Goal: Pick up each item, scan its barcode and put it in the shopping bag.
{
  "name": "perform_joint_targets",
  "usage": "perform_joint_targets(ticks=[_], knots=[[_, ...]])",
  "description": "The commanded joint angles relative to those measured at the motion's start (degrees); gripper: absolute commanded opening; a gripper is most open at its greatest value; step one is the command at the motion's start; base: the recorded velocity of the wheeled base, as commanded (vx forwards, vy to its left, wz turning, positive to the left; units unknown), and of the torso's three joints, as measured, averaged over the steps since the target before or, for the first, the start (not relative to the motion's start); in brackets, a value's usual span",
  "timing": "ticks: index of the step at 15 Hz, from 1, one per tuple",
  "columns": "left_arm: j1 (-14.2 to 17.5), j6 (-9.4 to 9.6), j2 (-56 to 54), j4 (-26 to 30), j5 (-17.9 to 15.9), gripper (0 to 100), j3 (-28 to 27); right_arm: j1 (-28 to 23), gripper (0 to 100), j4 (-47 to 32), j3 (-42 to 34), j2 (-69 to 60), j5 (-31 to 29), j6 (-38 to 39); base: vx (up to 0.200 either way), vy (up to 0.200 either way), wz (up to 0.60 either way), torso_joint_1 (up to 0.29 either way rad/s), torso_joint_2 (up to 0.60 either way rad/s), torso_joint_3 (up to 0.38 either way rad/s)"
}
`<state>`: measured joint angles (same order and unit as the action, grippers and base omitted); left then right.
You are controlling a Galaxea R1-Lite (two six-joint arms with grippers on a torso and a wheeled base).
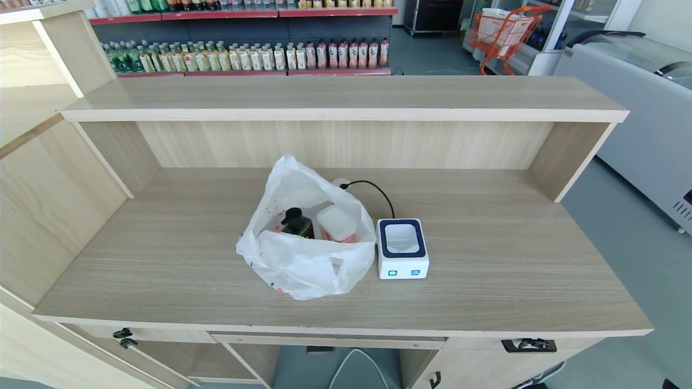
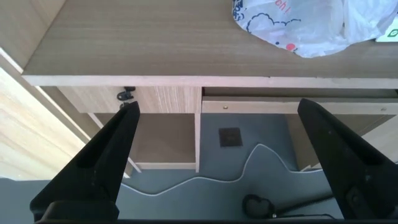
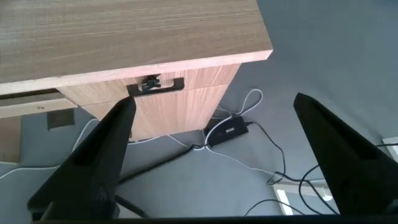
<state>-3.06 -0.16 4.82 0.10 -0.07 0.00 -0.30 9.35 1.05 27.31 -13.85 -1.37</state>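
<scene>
A white plastic shopping bag [image 1: 303, 254] stands open in the middle of the wooden counter [image 1: 486, 270]. Inside it I see a dark bottle with a black cap [image 1: 296, 221] and a white tub with a red band [image 1: 337, 224]. Just right of the bag sits the white barcode scanner [image 1: 402, 247] with a blue-framed window and a black cable. My left gripper [image 2: 217, 149] hangs open below the counter's front edge, with the bag [image 2: 298, 25] beyond it. My right gripper [image 3: 214, 149] is open too, low beside the counter's right front corner.
A raised wooden ledge [image 1: 346, 100] runs along the counter's back, with side walls at both ends. Drawers and cabinet doors [image 2: 161, 99] sit under the counter front. Cables [image 3: 230, 130] lie on the grey floor. Store shelves with bottles [image 1: 243, 54] stand far behind.
</scene>
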Motion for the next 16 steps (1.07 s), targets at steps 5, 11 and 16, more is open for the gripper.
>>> perform_joint_targets(ticks=[5, 11, 16], knots=[[-0.02, -0.02, 0.02, -0.01, -0.01, 100, 0.0, -0.49, 100, -8.3, -1.05, -26.25, 9.81, 6.29, 0.0, 0.0, 0.0, 0.0, 0.0, 0.0], [-0.02, -0.02, 0.02, -0.01, -0.01, 100, 0.0, -0.13, 100, -8.12, -1.05, -27.31, 9.19, 8.22, 0.0, 0.0, 0.0, 0.0, 0.0, 0.0], [-0.02, -0.02, 0.02, -0.01, -0.01, 100, 0.0, -0.13, 100, -8.21, -1.05, -27.31, 9.19, 7.87, 0.0, 0.0, 0.0, 0.0, 0.0, 0.0]])
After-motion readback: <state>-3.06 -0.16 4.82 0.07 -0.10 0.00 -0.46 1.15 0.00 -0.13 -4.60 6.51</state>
